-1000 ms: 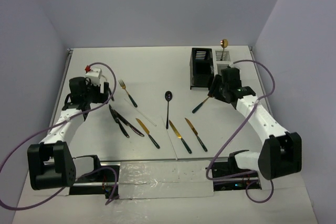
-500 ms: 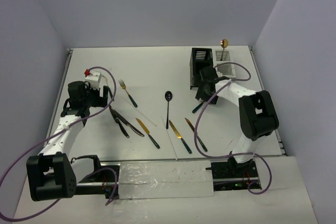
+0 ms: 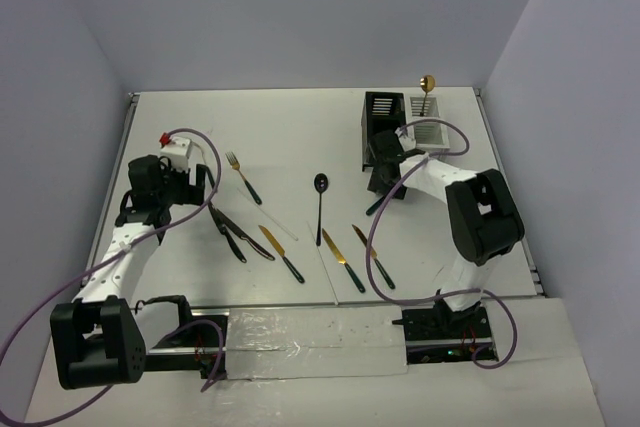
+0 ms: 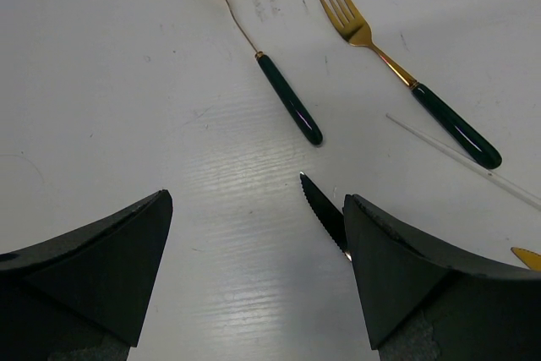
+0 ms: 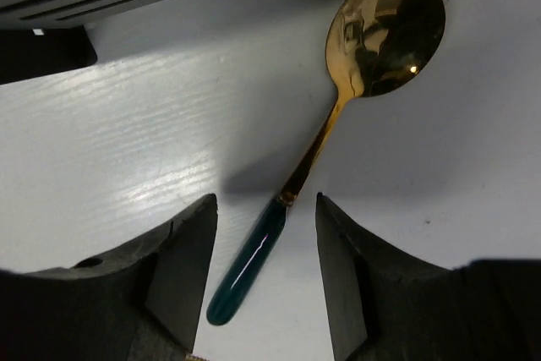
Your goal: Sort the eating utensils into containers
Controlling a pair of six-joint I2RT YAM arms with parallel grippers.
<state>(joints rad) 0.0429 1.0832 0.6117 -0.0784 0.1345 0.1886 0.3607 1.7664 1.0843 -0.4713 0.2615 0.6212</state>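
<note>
A gold spoon [image 5: 338,116] with a dark green handle lies on the table just in front of the black container [image 3: 383,127]. My right gripper [image 5: 266,209] is open and straddles that handle, with a gap on both sides. The white container [image 3: 428,119] holds one upright gold spoon [image 3: 427,82]. My left gripper [image 4: 258,234] stands wide open over bare table, and a black serrated knife tip [image 4: 325,213] lies by its right finger. Two gold forks [image 4: 287,107] [image 4: 406,73] lie beyond it.
Between the arms lie a black spoon [image 3: 320,197], two black knives [image 3: 235,232], three gold knives [image 3: 282,252] [image 3: 342,259] [image 3: 372,255] and two thin white sticks [image 3: 280,225]. Purple cables loop beside both arms. Side walls close in the table.
My right arm has swung in from the right and come down over the spoon by the black container, and its jaws have narrowed a little. The left gripper has shifted slightly and stays wide open.
</note>
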